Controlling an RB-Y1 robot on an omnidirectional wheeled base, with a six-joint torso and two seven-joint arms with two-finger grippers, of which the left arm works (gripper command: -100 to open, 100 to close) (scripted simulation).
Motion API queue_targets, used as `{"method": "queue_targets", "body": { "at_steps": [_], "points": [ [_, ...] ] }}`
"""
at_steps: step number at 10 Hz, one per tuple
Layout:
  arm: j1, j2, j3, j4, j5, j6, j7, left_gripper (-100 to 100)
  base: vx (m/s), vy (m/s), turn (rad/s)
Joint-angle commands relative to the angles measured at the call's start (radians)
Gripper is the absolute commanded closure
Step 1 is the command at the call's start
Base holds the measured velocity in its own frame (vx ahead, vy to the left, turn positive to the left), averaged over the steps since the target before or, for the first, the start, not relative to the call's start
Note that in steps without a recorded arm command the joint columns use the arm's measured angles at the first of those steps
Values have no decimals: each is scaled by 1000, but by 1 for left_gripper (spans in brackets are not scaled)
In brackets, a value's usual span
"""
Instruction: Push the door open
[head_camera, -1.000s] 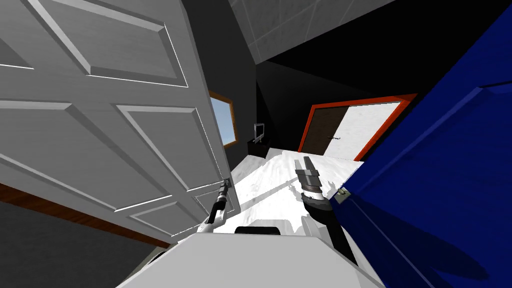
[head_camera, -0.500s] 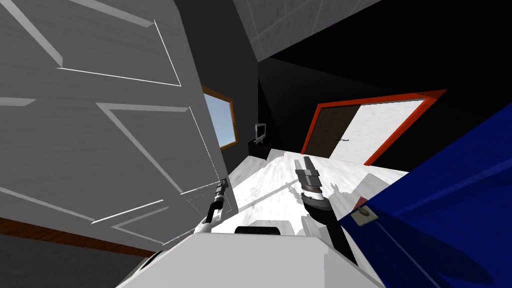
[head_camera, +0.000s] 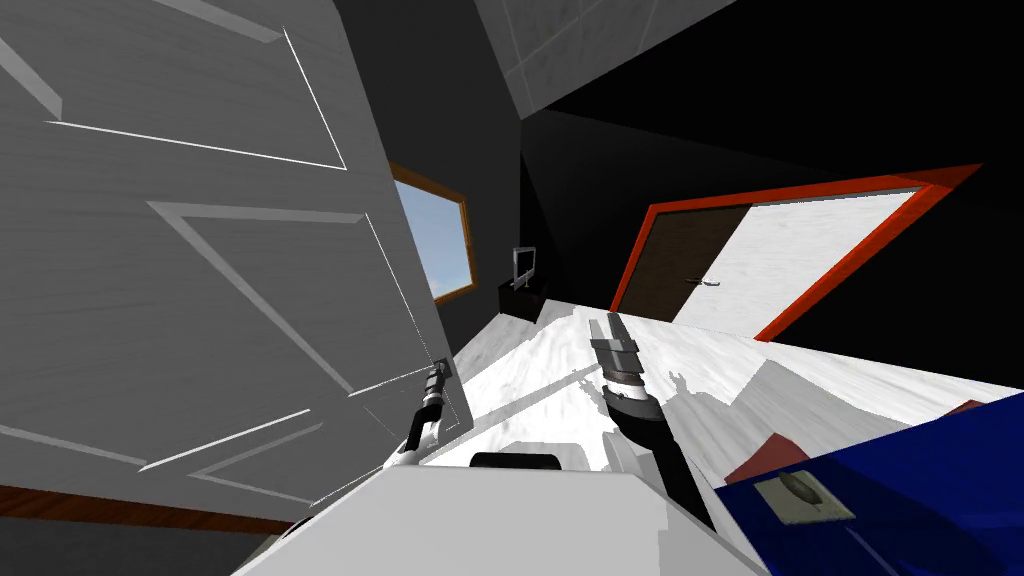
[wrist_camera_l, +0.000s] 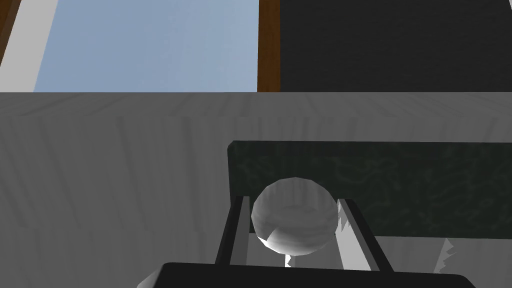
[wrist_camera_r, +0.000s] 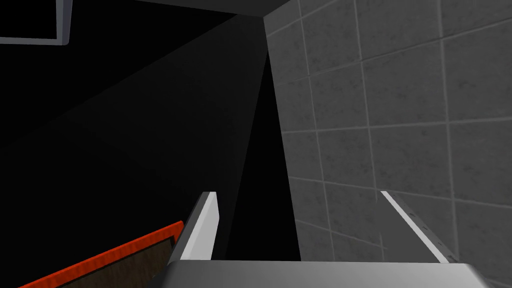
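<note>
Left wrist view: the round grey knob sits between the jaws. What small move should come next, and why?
Probably a short forward push with the left gripper, swinging the grey panelled door wider. Its jaws press both sides of the round grey knob, so the hold looks firm, and the door already stands ajar, with the brown-framed window showing past its edge.

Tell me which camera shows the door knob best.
The left wrist view: the round grey door knob sits large between the fingers of the left hand, against a dark plate on the grey door. The head view has that hand small at the door's edge, the knob too small to make out. The right wrist view faces away.
</note>
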Motion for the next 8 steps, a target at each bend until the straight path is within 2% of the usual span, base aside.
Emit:
{"method": "queue_targets", "body": {
  "at_steps": [1, 8],
  "points": [
    [-12, 9, 11, 20, 9, -9, -1, 100, 178, -8, 37],
    [-6, 26, 83, 30, 64, -20, -32, 100, 202, -10, 44]
  ]
}}
